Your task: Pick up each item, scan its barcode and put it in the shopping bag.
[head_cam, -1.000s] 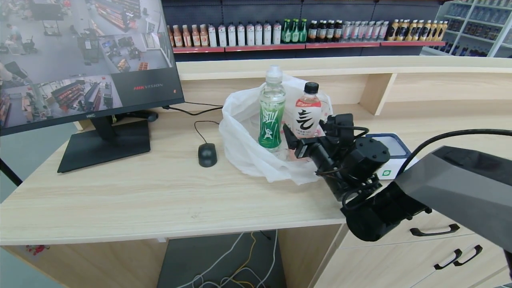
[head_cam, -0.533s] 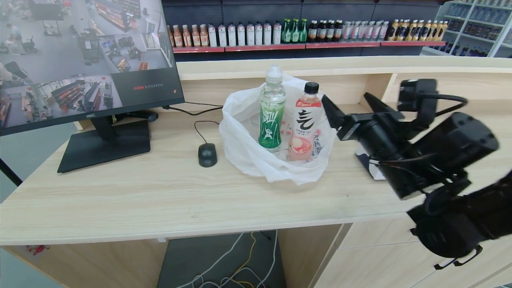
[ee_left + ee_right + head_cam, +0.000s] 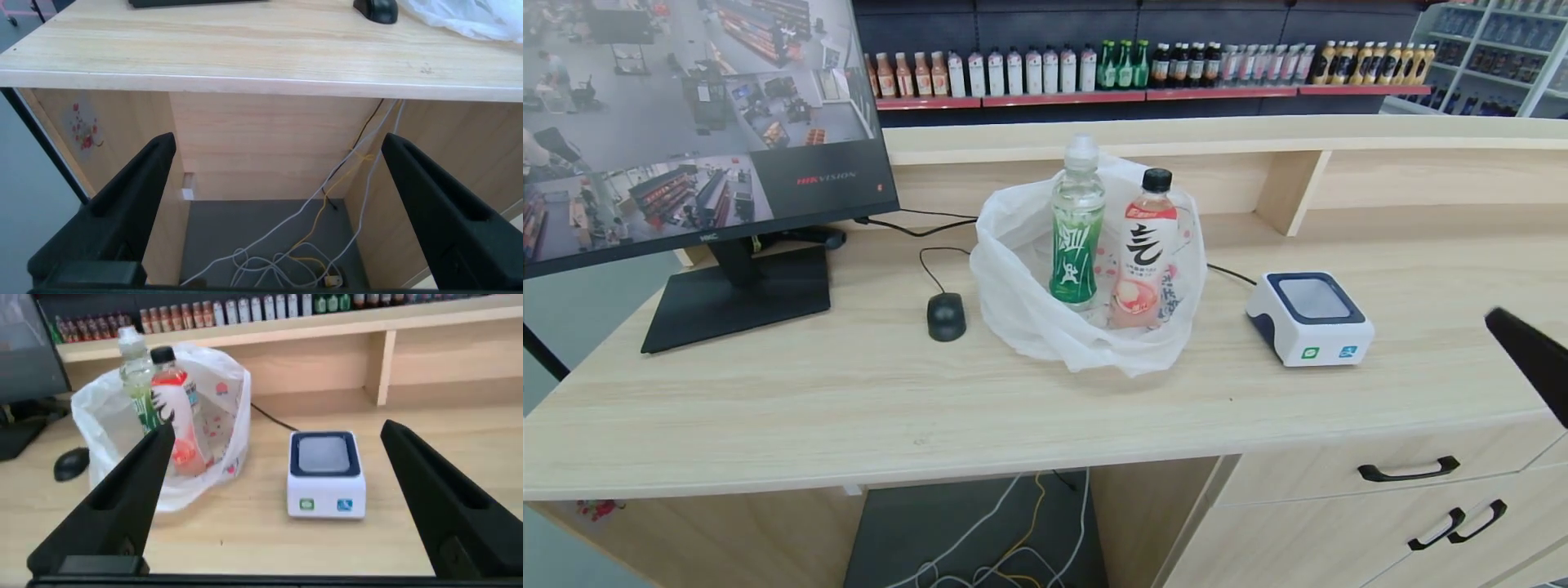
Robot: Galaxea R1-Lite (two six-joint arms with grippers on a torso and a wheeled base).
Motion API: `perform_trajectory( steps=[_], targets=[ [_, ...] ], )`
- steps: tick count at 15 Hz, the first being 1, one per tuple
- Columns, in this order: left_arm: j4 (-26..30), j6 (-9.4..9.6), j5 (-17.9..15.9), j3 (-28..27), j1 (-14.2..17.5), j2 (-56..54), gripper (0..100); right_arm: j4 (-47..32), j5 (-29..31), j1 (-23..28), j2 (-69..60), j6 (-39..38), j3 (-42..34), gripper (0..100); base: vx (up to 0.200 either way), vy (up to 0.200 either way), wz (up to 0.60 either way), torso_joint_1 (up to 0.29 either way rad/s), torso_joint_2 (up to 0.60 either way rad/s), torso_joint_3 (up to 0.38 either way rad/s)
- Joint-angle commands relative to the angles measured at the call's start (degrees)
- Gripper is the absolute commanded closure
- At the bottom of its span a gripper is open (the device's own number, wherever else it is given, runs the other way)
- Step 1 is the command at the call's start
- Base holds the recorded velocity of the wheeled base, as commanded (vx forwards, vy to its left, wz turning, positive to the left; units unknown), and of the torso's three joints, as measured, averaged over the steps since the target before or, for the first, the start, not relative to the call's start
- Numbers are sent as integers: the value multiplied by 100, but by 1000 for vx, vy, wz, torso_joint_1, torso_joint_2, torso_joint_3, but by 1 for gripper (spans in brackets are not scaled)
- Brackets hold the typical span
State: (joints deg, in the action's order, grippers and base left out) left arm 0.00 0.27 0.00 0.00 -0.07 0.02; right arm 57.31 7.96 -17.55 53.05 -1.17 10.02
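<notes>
We take the shopping bag (image 3: 1023,314) as our landmark: a white plastic bag that stands open on the wooden counter (image 3: 849,392). Two bottles stand upright inside it, side by side. The green-labelled bottle (image 3: 1078,237) has a clear cap and is on the left side of the bag. The pink-and-white bottle (image 3: 1145,253) has a black cap and is on the right side, just beside the green one.

To the right of the bag, near it but not touching, we see the scanner (image 3: 1308,318), a white box with a dark window facing up. A thin cable runs from the scanner toward the back of the bag. To the left of the bag lies a black mouse (image 3: 947,316), and farther left stands a monitor (image 3: 686,122).

The right gripper (image 3: 278,427) hangs well to the right of the bag, past the scanner. Its fingers (image 3: 122,506) are spread wide and hold nothing.

The left gripper (image 3: 278,139) is well apart from the bag and a little higher than the counter top the bag rests on. It faces loose wires (image 3: 302,237) under the counter. Its fingers (image 3: 122,204) are also wide apart and empty.
</notes>
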Motion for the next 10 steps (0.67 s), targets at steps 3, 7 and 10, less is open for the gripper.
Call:
perform_trajectory(
  steps=[3,7,10],
  targets=[
    [0,0,0,0,-1,-2,0,-5968,-541,77,-5121,319,-185,0,0,0,0,0,0,0],
    [0,0,0,0,-1,-2,0,-6118,-559,6,-5305,442,-686,0,0,0,0,0,0,0],
    [0,0,0,0,7,-2,0,-5863,-541,226,-4822,433,-835,0,0,0,0,0,0,0]
  ],
)
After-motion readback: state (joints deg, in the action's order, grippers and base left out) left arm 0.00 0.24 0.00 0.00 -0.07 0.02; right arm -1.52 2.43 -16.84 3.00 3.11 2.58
